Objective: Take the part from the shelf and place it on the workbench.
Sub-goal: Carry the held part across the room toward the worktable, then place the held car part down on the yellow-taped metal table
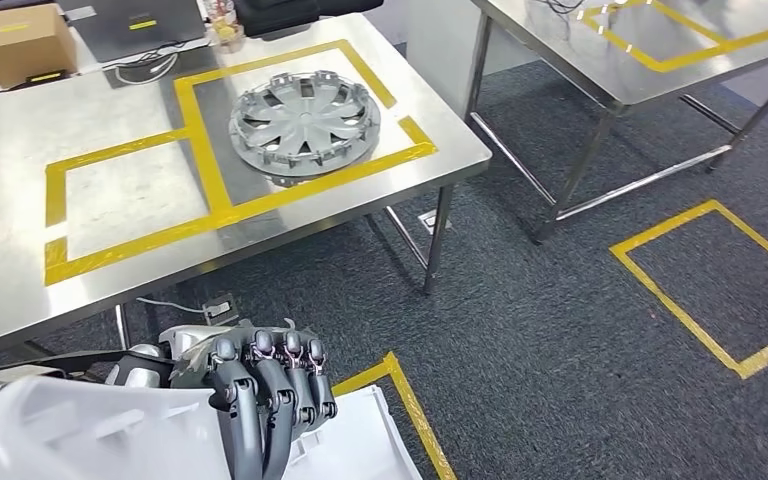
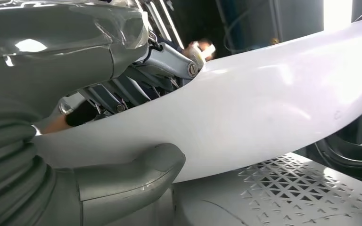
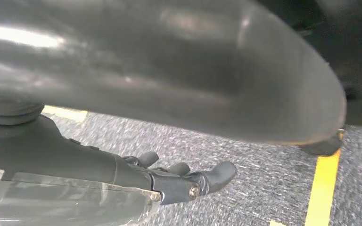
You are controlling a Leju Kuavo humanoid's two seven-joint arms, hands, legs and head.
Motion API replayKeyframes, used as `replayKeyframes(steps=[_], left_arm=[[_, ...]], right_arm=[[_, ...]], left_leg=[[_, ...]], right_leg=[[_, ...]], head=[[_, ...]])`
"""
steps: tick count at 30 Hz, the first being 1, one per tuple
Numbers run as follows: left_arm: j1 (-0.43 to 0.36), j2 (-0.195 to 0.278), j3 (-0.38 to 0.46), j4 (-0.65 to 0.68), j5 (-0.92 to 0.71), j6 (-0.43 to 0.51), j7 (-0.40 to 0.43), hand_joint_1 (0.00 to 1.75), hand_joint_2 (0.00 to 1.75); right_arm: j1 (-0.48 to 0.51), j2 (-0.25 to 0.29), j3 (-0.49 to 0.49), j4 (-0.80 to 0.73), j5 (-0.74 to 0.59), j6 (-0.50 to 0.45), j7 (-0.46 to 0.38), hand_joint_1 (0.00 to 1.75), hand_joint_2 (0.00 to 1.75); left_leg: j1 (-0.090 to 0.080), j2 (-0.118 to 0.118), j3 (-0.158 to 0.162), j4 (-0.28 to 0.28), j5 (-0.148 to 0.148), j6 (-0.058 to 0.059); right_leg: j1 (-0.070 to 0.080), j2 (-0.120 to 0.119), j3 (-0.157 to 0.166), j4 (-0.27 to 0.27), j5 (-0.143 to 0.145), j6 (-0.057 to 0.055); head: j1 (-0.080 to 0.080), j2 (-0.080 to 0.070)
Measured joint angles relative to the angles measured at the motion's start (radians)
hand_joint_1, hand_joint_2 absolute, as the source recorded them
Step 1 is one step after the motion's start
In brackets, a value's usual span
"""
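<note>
Your L hand (image 1: 260, 385) is clamped on the white part (image 1: 90, 430): fingers (image 1: 275, 375) curled over its top edge, thumb (image 2: 127, 176) pressing the underside; part sits low in front of the body, off the shelf, not yet on the workbench (image 1: 20, 140). R hand (image 3: 179, 179) hangs over the carpet, fingers loosely spread, holding nothing. Bench ahead has yellow tape boxes; a silver hubcap (image 1: 305, 125) fills the R box; the L box (image 1: 125, 195) looks free. So: pickup done, carry underway; approach and set-down left.
</note>
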Motion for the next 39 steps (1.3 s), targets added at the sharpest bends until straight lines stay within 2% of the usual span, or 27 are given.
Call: replayKeyframes(steps=[1,2,3,5,6,7,8,10,12,14,16,17,18,19,21,23,25,26,27,28,30,32,33,34,36,37,39], left_arm=[[0.002,0.0,0.0,0.001,0.002,0.0,0.0,1.75,1.75],[0.002,0.0,-0.001,0.003,0.004,0.0,0.002,1.75,1.75],[0.003,0.0,-0.001,0.004,0.01,0.0,0.004,1.75,1.75],[0.003,-0.001,-0.001,0.005,0.026,0.001,0.012,1.75,1.75],[0.003,-0.002,-0.001,0.006,0.035,0.001,0.017,1.75,1.75],[0.003,-0.002,-0.002,0.006,0.042,0.001,0.023,1.75,1.75],[0.004,-0.001,-0.002,0.007,0.05,0.001,0.028,1.75,1.75],[0.008,0.0,-0.002,0.009,0.058,0.004,0.038,1.75,1.75],[0.011,0.003,0.0,0.013,0.052,0.015,0.043,1.75,1.75],[0.013,0.005,0.003,0.019,0.041,0.032,0.044,1.75,1.75],[0.019,0.006,0.005,0.027,0.034,0.047,0.044,1.75,1.75],[0.022,0.007,0.005,0.03,0.032,0.051,0.044,1.75,1.75],[0.025,0.009,0.005,0.033,0.03,0.054,0.044,1.75,1.75],[0.026,0.01,0.005,0.034,0.029,0.055,0.044,1.75,1.75],[0.026,0.011,0.006,0.036,0.028,0.055,0.044,1.75,1.75],[0.025,0.011,0.007,0.037,0.028,0.055,0.044,1.75,1.75],[0.025,0.012,0.009,0.038,0.028,0.057,0.044,1.75,1.75],[0.027,0.012,0.01,0.038,0.027,0.059,0.044,1.75,1.75],[0.027,0.013,0.012,0.038,0.027,0.061,0.045,1.75,1.75],[0.027,0.013,0.014,0.038,0.026,0.063,0.045,1.75,1.75],[0.029,0.015,0.016,0.039,0.022,0.06,0.042,1.75,1.75],[0.037,0.02,0.019,0.042,0.019,0.047,0.032,1.75,1.75],[0.041,0.022,0.021,0.044,0.017,0.041,0.027,1.75,1.75],[0.044,0.024,0.022,0.045,0.017,0.038,0.024,1.75,1.75],[0.047,0.026,0.025,0.046,0.012,0.038,0.021,1.75,1.75],[0.049,0.027,0.027,0.046,0.009,0.039,0.019,1.75,1.75],[0.057,0.029,0.033,0.041,0.005,0.04,0.015,1.75,1.75]], right_arm=[[0.002,-0.001,0.0,0.0,0.0,0.0,0.0,0.0,0.0],[0.004,-0.003,0.0,0.0,-0.001,-0.001,0.0,0.0,0.0],[0.005,-0.003,0.0,0.0,-0.002,-0.001,0.001,0.0,0.0],[0.006,-0.005,0.0,0.001,-0.005,-0.002,0.004,0.0,0.0],[0.006,-0.005,0.0,0.001,-0.006,-0.001,0.007,0.0,0.0],[0.005,-0.006,0.0,0.001,-0.007,0.002,0.009,0.0,0.0],[0.004,-0.007,0.0,0.001,-0.008,0.006,0.01,0.0,0.0],[0.002,-0.011,0.0,0.001,-0.01,0.014,0.011,0.0,0.0],[0.005,-0.017,0.0,0.003,-0.014,0.017,0.012,0.0,0.0],[0.011,-0.023,0.0,0.006,-0.017,0.016,0.013,0.0,0.0],[0.017,-0.028,0.0,0.009,-0.018,0.016,0.013,0.0,0.0],[0.019,-0.03,0.0,0.01,-0.018,0.016,0.014,0.0,0.0],[0.019,-0.032,0.0,0.01,-0.019,0.016,0.014,0.0,0.0],[0.019,-0.032,0.0,0.011,-0.019,0.016,0.014,0.0,0.0],[0.019,-0.032,0.0,0.011,-0.019,0.016,0.014,0.0,0.0],[0.019,-0.032,0.0,0.011,-0.019,0.016,0.014,0.0,0.0],[0.017,-0.034,0.0,0.012,-0.02,0.016,0.014,0.0,0.0],[0.016,-0.035,0.0,0.012,-0.02,0.017,0.015,0.0,0.0],[0.015,-0.036,0.0,0.013,-0.021,0.018,0.017,0.0,0.0],[0.014,-0.038,0.0,0.013,-0.021,0.019,0.02,0.0,0.0],[0.015,-0.042,0.0,0.013,-0.019,0.022,0.028,0.0,0.0],[0.017,-0.048,0.0,0.014,-0.019,0.02,0.031,0.0,0.0],[0.018,-0.051,0.0,0.014,-0.021,0.017,0.03,0.0,0.0],[0.019,-0.055,0.0,0.013,-0.024,0.014,0.028,0.0,0.0],[0.019,-0.063,-0.001,0.013,-0.036,0.005,0.02,0.0,0.0],[0.017,-0.067,-0.003,0.013,-0.045,0.001,0.016,0.0,0.0],[0.012,-0.071,-0.012,0.014,-0.065,-0.005,0.014,0.0,0.0]], left_leg=[[0.001,-0.018,0.0,0.001,0.0,-0.001],[0.003,-0.037,0.0,0.002,-0.001,-0.002],[0.006,-0.055,0.0,0.006,-0.003,-0.006],[0.012,-0.086,-0.002,0.021,-0.013,-0.021],[0.013,-0.098,-0.006,0.031,-0.019,-0.031],[0.014,-0.107,-0.011,0.038,-0.024,-0.038],[0.015,-0.115,-0.015,0.042,-0.027,-0.044],[0.02,-0.123,-0.019,0.042,-0.03,-0.052],[0.021,-0.081,-0.034,0.075,-0.05,-0.06],[0.02,-0.016,-0.092,0.189,-0.106,-0.066],[0.021,0.008,-0.165,0.318,-0.151,-0.069],[0.021,0.01,-0.18,0.338,-0.148,-0.067],[0.021,0.014,-0.172,0.315,-0.125,-0.064],[0.019,0.024,-0.143,0.254,-0.089,-0.059],[0.008,0.081,-0.071,0.113,-0.034,-0.041],[-0.004,0.115,-0.042,0.056,-0.024,-0.029],[-0.008,0.089,-0.044,0.052,-0.022,-0.024],[-0.005,0.073,-0.039,0.043,-0.018,-0.021],[-0.001,0.057,-0.032,0.033,-0.012,-0.017],[0.003,0.041,-0.025,0.024,-0.006,-0.013],[0.007,0.01,-0.02,0.017,-0.001,-0.009],[0.005,-0.026,-0.02,0.018,-0.002,-0.009],[0.005,-0.045,-0.019,0.018,-0.002,-0.01],[0.006,-0.063,-0.017,0.019,-0.003,-0.011],[0.005,-0.09,-0.014,0.024,-0.007,-0.017],[0.003,-0.1,-0.015,0.027,-0.011,-0.021],[-0.001,-0.11,-0.018,0.032,-0.018,-0.031]], right_leg=[[-0.004,0.004,-0.027,0.044,-0.008,0.006],[-0.009,0.005,-0.038,0.05,0.001,0.017],[-0.015,0.008,-0.027,0.011,0.028,0.03],[-0.029,0.036,0.029,-0.13,0.095,0.056],[-0.033,0.05,0.053,-0.187,0.118,0.058],[-0.034,0.059,0.066,-0.216,0.127,0.055],[-0.031,0.059,0.07,-0.223,0.127,0.047],[-0.027,0.04,0.073,-0.223,0.127,0.03],[-0.028,0.021,0.078,-0.225,0.125,0.016],[-0.025,-0.001,0.082,-0.226,0.12,0.005],[-0.02,-0.027,0.084,-0.226,0.115,0.0],[-0.018,-0.041,0.086,-0.226,0.113,-0.002],[-0.015,-0.054,0.089,-0.226,0.11,-0.002],[-0.013,-0.066,0.093,-0.226,0.107,-0.001],[-0.007,-0.088,0.103,-0.226,0.099,0.003],[-0.003,-0.11,0.109,-0.227,0.093,0.012],[-0.003,-0.138,0.118,-0.233,0.089,0.022],[-0.004,-0.14,0.122,-0.233,0.085,0.027],[-0.006,-0.121,0.12,-0.221,0.075,0.03],[-0.007,-0.089,0.107,-0.187,0.057,0.029],[-0.009,-0.019,0.04,-0.055,0.004,0.024],[-0.009,0.002,-0.026,0.055,-0.023,0.026],[-0.009,0.005,-0.035,0.054,-0.01,0.032],[-0.01,0.009,-0.023,0.01,0.019,0.039],[-0.012,0.021,0.032,-0.141,0.092,0.049],[-0.013,0.026,0.054,-0.198,0.117,0.045],[-0.009,0.03,0.071,-0.24,0.132,0.027]], head=[[0.0,0.0],[0.0,0.0],[0.0,0.0],[0.002,0.0],[0.003,0.0],[0.005,0.0],[0.006,0.0],[0.006,0.0],[0.003,0.0],[-0.003,0.0],[-0.005,0.0],[-0.005,0.0],[-0.005,0.0],[-0.005,0.0],[-0.004,0.0],[-0.003,0.0],[-0.004,0.0],[-0.003,0.0],[-0.002,0.0],[0.001,0.0],[0.007,0.0],[0.01,0.0],[0.01,0.0],[0.01,0.0],[0.012,0.0],[0.013,0.0],[0.014,0.0]])
